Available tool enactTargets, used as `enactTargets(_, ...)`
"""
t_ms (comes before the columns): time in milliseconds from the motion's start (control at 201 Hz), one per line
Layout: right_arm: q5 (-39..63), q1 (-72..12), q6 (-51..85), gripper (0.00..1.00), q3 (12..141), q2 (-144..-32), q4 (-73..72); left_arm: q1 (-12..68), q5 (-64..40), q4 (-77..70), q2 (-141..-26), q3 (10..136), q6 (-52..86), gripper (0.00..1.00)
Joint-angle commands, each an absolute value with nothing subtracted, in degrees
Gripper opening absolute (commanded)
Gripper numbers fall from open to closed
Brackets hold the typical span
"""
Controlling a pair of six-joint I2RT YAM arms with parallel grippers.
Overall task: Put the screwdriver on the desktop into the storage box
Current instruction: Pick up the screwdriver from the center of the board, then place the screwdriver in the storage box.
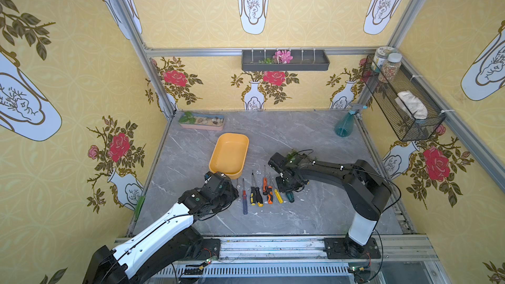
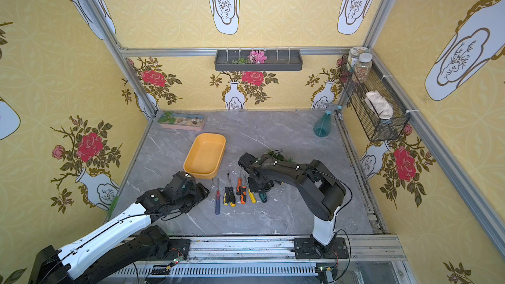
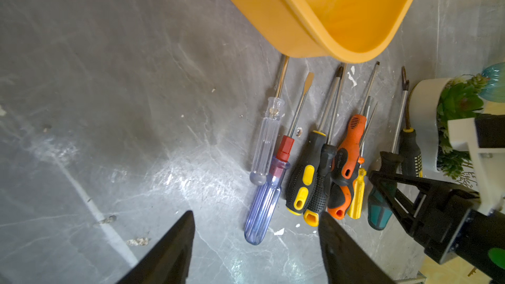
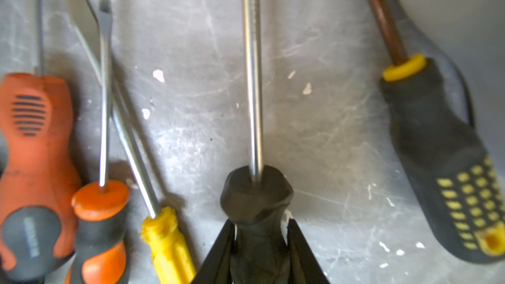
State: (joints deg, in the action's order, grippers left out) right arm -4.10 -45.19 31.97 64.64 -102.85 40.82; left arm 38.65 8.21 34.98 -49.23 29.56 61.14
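Broadly, the grey marble desktop [image 1: 314,209] is spreading across the whole cell. The yellow-orange storage box [image 1: 229,154] is sitting on its left-centre part, open side up, with nothing showing inside it in both top views. Its near end is standing just behind a row of screwdrivers [image 1: 262,195] that are lying side by side.

The left gripper [image 3: 257,214] is hovering over the left end of that row. Its two fingers are standing well apart and are holding nothing. The right gripper [image 4: 261,222] is reaching down at the other end of the row. Its fingers are pressing together on both sides of the teal-handled screwdriver [image 4: 257,195].

That screwdriver is showing a black collar, a teal butt [image 3: 378,209] and a long bare steel shaft. It is lying on the desktop between a small yellow screwdriver [image 4: 166,239] and a black screwdriver with yellow dots [image 4: 451,173], apart from both. Its long axis is running front to back, roughly parallel to its neighbours. The handle is pointing toward the robot's rail, and the tip is pointing toward the back wall, ending just beside a white pot of green plants [image 3: 420,110]. The storage box is lying well to its left.
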Motion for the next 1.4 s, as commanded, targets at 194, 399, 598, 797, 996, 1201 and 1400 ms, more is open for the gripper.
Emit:
enactTargets(194, -5.09, -45.56, 34.83, 0.13, 65.66, -96.90, 44.93, 38.60, 9.75, 34.98, -48.63, 28.82, 61.71, 0.73)
enactTargets(399, -5.11, -46.58, 36.49, 0.11, 72.58, -94.49, 48.80, 38.59, 10.84, 35.48, -49.14, 29.22, 61.73, 0.73)
enactTargets(598, -2.75, -47.89, 38.81, 0.10, 81.41, -96.39, 50.01, 38.58, 14.23, 38.01, -47.55, 29.94, 64.05, 0.73)
enactTargets(797, -0.29, -50.74, 43.42, 0.11, 95.11, -105.70, 46.74, 38.43, 19.97, 41.70, -43.63, 31.86, 67.37, 0.71)
enactTargets(996, 0.92, -53.62, 50.18, 0.12, 113.32, -121.06, 44.68, 36.60, 23.09, 47.00, -42.80, 35.43, 67.50, 0.71)
enactTargets(1201, -0.37, -53.49, 55.23, 0.13, 127.25, -134.21, 43.05, 34.73, 23.26, 50.88, -41.28, 36.48, 67.85, 0.71)
enactTargets(1400, -2.71, -52.42, 61.14, 0.23, 132.13, -142.08, 40.08, 34.19, 20.70, 50.54, -41.17, 35.22, 68.05, 0.71)
